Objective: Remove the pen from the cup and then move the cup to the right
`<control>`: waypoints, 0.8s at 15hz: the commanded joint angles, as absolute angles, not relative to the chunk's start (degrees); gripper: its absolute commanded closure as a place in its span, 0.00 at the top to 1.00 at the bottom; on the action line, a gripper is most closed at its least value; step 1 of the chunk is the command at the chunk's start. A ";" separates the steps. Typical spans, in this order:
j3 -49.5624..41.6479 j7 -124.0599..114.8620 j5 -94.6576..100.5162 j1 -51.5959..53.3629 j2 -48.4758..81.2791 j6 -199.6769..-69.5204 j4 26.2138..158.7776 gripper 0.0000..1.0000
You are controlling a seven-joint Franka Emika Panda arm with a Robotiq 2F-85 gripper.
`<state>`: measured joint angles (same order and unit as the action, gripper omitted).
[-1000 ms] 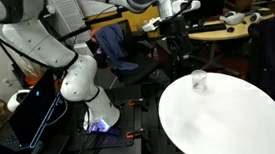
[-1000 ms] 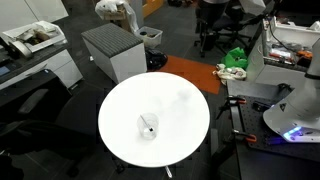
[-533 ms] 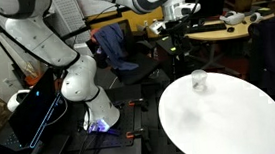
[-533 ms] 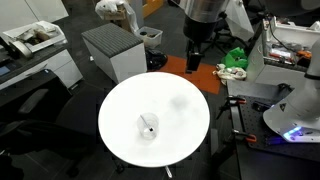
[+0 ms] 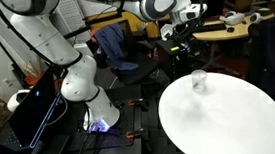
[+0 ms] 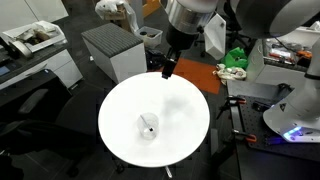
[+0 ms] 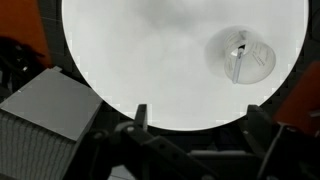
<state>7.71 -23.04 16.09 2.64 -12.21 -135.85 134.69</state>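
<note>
The small clear cup (image 6: 149, 127) stands on the round white table (image 6: 190, 140), left of its middle; it also shows in an exterior view (image 5: 198, 80) near the table's far edge. In the wrist view the cup (image 7: 241, 57) is seen from above at the upper right, with the thin pen (image 7: 237, 63) standing inside it. My gripper (image 6: 167, 69) hangs open and empty above the table's far rim, well short of the cup. In the wrist view its two fingers (image 7: 141, 118) stand wide apart at the table's edge.
A grey box-like cabinet (image 6: 115, 50) stands just beyond the table, also in the wrist view (image 7: 50, 112). An office chair (image 5: 115, 49) and the arm's base (image 5: 78, 84) are beside the table. A green object (image 6: 235, 57) lies beside the orange floor.
The arm has swung down and over towards the table; the gripper now hangs lower, over the table's far rim. Cup and pen have not moved.
</note>
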 commanded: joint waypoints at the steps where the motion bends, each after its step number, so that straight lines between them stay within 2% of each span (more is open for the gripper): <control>1: 10.72 -36.16 24.94 0.03 -7.76 -138.82 132.50 1.00; 7: 10.29 -55.56 38.85 2.15 -0.40 -137.67 127.39 1.00; 11: 9.36 -57.74 41.08 4.40 3.84 -138.06 124.57 1.00; 12: 8.72 -56.54 39.81 4.39 1.39 -138.03 126.96 1.00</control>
<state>10.33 -56.68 39.96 2.81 1.49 -138.08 126.95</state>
